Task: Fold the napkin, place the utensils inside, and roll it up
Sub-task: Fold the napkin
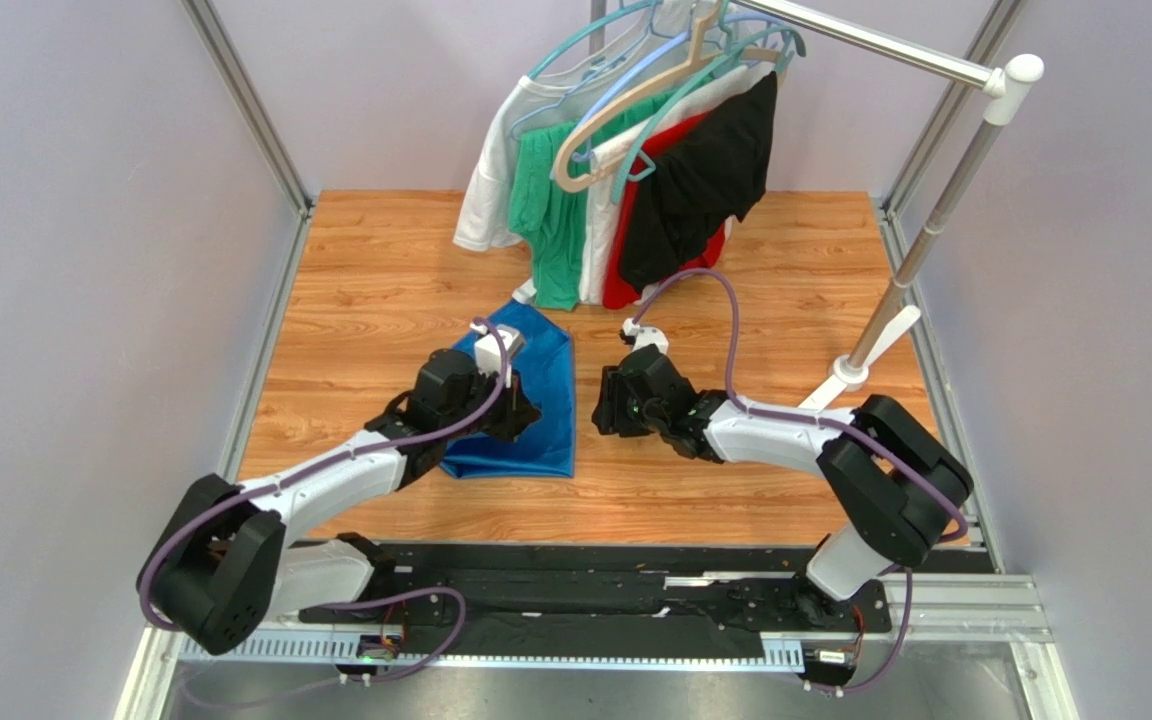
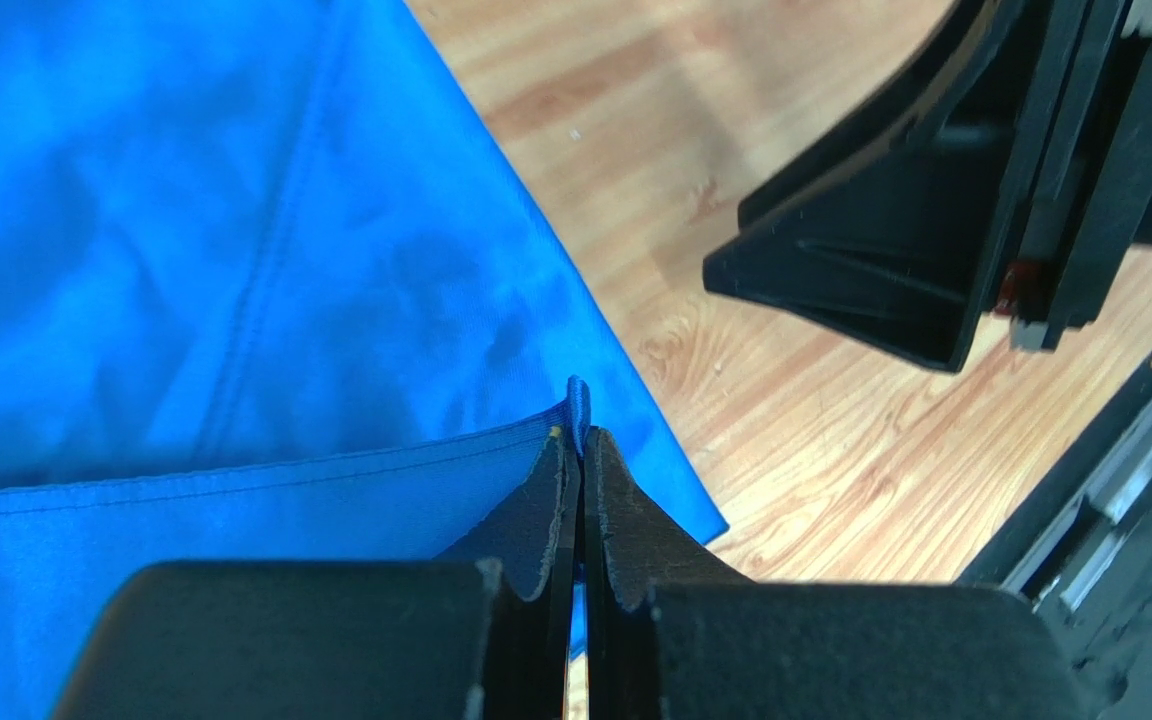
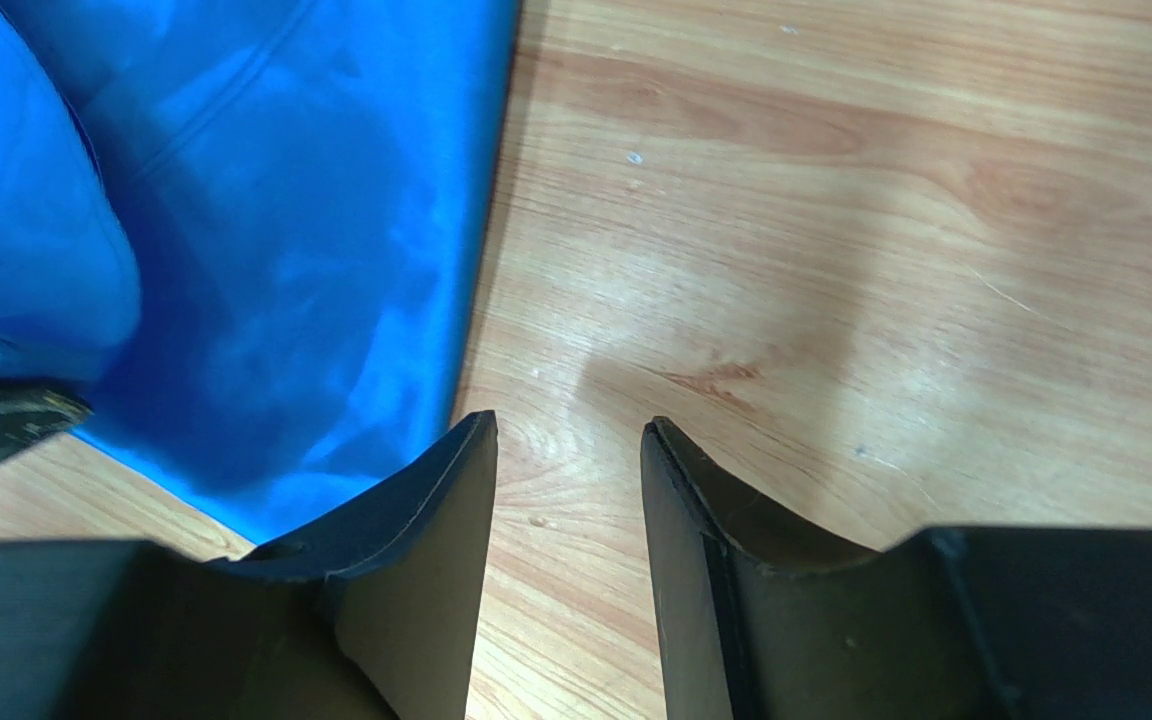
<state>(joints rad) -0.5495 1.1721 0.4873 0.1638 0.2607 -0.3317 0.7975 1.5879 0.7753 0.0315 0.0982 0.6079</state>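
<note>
Napkin [image 1: 545, 375], a royal-blue cloth, lies in layers on the wooden table [image 1: 372, 270], left of centre, with its right edge running straight. The left gripper [image 1: 512, 408] is clamped on an upper layer. Its wrist view shows a sliver of stitched hem [image 2: 578, 402] poking up between the closed fingertips [image 2: 552, 503], which the top view hides. The right gripper [image 1: 602, 402] stands partly spread and holds nothing, over bare wood just beside that edge [image 3: 485, 225]. Bare boards stretch right of it and back toward the hanging garments [image 1: 612, 180] on the rack [image 1: 958, 180].
</note>
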